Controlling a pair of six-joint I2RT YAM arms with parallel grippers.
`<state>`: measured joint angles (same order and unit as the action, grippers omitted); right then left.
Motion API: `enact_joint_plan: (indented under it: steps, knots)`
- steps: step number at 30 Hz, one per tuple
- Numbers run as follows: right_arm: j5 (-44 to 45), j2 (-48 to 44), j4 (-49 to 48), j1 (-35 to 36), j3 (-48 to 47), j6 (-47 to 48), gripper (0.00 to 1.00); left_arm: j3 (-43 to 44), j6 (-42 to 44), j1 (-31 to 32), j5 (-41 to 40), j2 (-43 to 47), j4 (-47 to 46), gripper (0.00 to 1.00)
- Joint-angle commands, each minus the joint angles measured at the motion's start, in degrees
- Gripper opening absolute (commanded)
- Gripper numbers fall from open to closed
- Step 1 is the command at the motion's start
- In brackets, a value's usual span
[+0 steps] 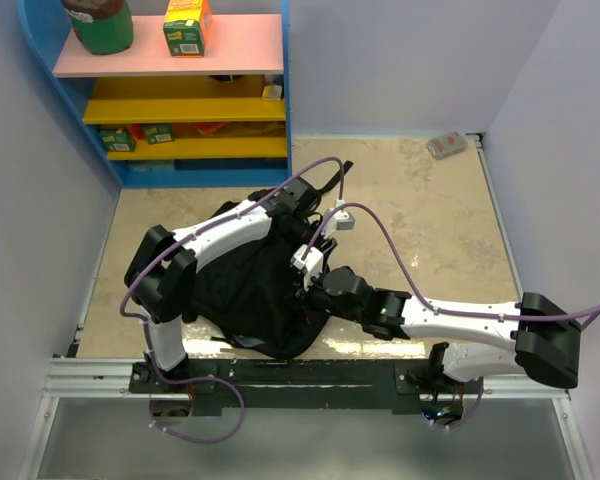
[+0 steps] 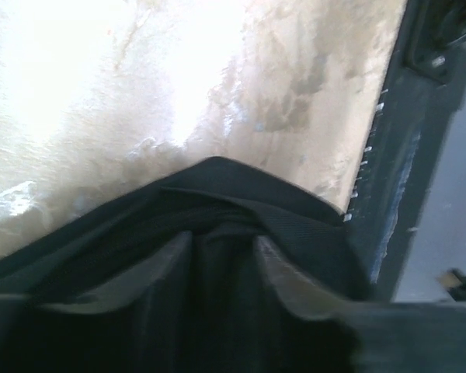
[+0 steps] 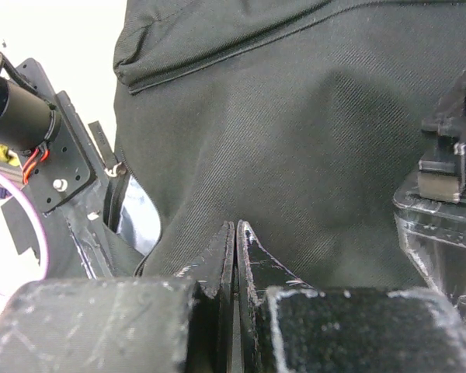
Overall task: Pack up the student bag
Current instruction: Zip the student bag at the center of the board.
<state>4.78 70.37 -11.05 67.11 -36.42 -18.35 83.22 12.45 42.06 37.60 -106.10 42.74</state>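
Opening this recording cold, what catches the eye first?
A big black backpack lies slumped on the near side of the table. The right gripper is shut, pinching a peak of its fabric, while the left gripper straddles another fold. At the far left stands a bright blue shelf unit with pink and yellow boards.

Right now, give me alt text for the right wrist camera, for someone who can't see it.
The right gripper, shut, pinches a fold of the black student bag, whose fabric fills most of the frame. Arm hardware with a purple cable sits at the left edge.
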Motion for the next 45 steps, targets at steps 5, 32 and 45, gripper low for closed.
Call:
enact_joint_plan:
  steps: [5,32,45]
  knots:
    - [-0.4,-0.5,-1.7,-0.1,-1.7,0.9,0.00,-0.7,-1.4,1.3,-6.8,-4.9,-2.9,0.00]
    - [3.0,1.6,-1.5,-0.1,-3.7,1.8,0.00,9.9,-0.3,-13.1,-19.1,-11.9,-13.4,0.00]
    - [3.0,-4.2,-1.9,-7.9,0.4,-0.5,0.00,14.1,4.8,-18.7,-13.6,-3.5,-5.1,0.04]
